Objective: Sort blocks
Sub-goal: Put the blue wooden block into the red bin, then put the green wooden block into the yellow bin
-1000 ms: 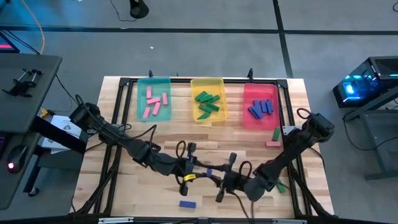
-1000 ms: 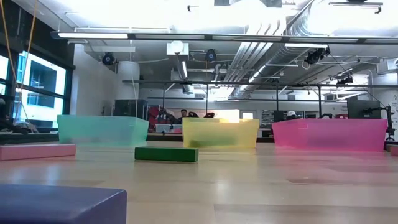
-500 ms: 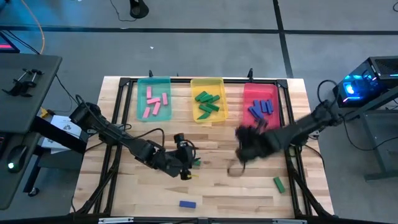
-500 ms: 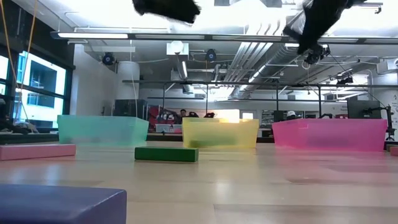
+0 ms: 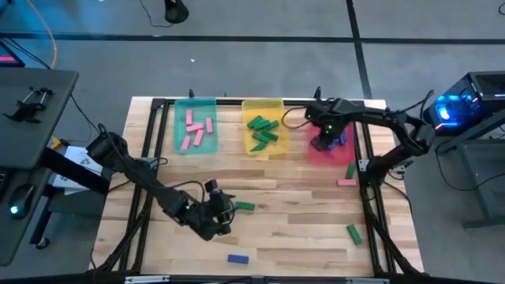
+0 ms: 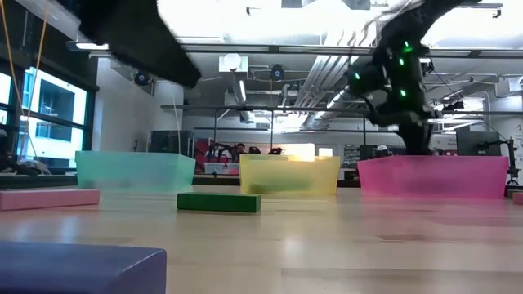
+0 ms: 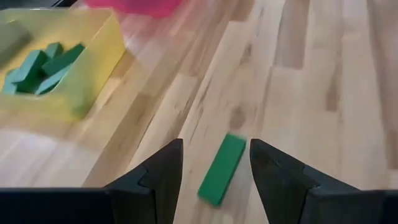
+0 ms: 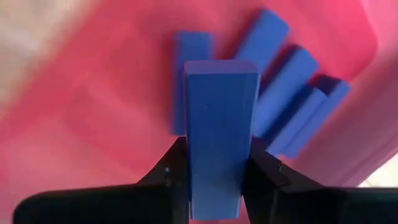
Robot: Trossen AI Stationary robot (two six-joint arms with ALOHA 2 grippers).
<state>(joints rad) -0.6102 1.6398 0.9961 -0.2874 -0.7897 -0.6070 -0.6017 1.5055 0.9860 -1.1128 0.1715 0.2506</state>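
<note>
wood table: pale planks, seen from above; clock directions below use that overhead view, 6 o'clock the near edge.
near blue block: lies alone at the near edge, about 6 o'clock.
left gripper: well above the table at about 7 o'clock from the centre, fingers apart and holding nothing.
green block: flat on the wood just beside the left gripper at its 3 o'clock; in the left wrist view it lies between the parted fingers, ahead of them.
second green block: on the table at about 4 o'clock, well apart from the others.
pink block: near the right edge at 3 o'clock, with another green block just beyond it.
right gripper: over the red tray at about 1 o'clock, fingers clamped on a blue block held end-on.
red tray contents: several blue blocks lie side by side beneath the held one.
yellow tray: at 12 o'clock, holding green blocks.
teal tray: at 11 o'clock, holding pink blocks.
</note>
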